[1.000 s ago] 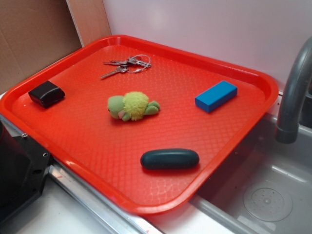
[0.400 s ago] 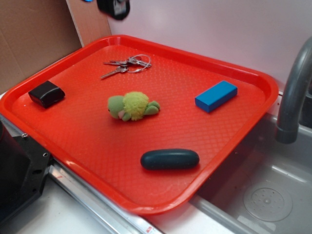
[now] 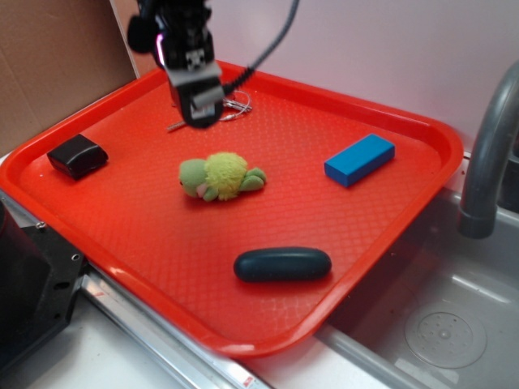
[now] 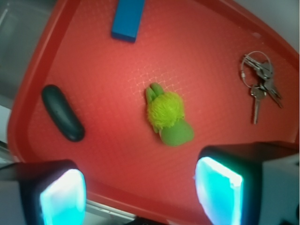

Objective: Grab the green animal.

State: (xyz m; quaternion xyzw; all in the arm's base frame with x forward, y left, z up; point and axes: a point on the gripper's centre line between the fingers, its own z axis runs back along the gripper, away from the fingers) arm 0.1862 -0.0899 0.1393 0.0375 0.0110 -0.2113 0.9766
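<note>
The green animal [image 3: 217, 177], a small plush turtle with a fuzzy yellow-green shell and light green head, lies on the red tray [image 3: 130, 235] near its middle. It also shows in the wrist view [image 4: 168, 115], head toward the camera. My gripper [image 3: 199, 105] hangs above the tray nearly over the turtle, high up, well clear of it. In the wrist view the gripper [image 4: 140, 190] is open and empty, its two glowing pads wide apart at the bottom of the frame.
On the tray lie a bunch of keys [image 4: 258, 79], a blue block [image 3: 359, 159], a dark teal oval object [image 3: 282, 264] and a small black box [image 3: 77, 156]. A grey faucet [image 3: 491, 154] and sink [image 3: 442, 332] stand to the right. Cardboard stands at the back left.
My gripper has come down from the top edge of the view to hang high up, nearly over the turtle. The objects on the tray have not moved.
</note>
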